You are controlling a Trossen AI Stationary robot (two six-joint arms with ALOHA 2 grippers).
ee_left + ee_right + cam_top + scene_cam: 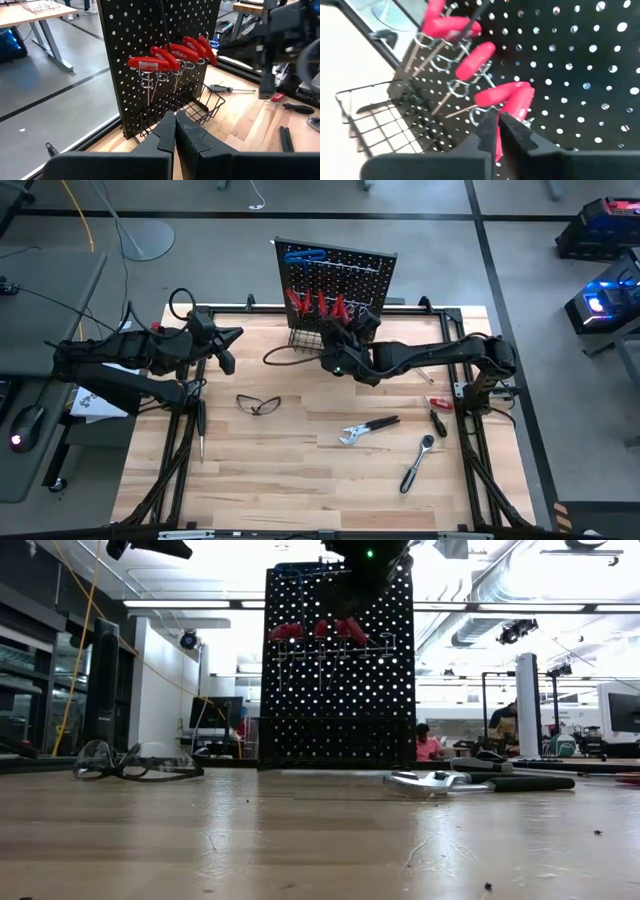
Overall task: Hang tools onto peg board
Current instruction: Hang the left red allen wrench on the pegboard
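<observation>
The black perforated metal peg board (338,278) stands at the counter's (300,480) far edge, red T-handled keys (172,52) hanging in a row; the right end effector (496,131), fingers nearly closed, is just in front of the red handles.

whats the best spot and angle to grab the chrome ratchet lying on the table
Judging by its pose, grip the ratchet mid-handle, on the straight slim bar between its round head near the pliers' end and its lower tip. It lies flat and diagonal on the table with bare wood around it, so come straight down from above, fingers set across the handle. The right gripper, now at the peg board, looks nearer.
</observation>
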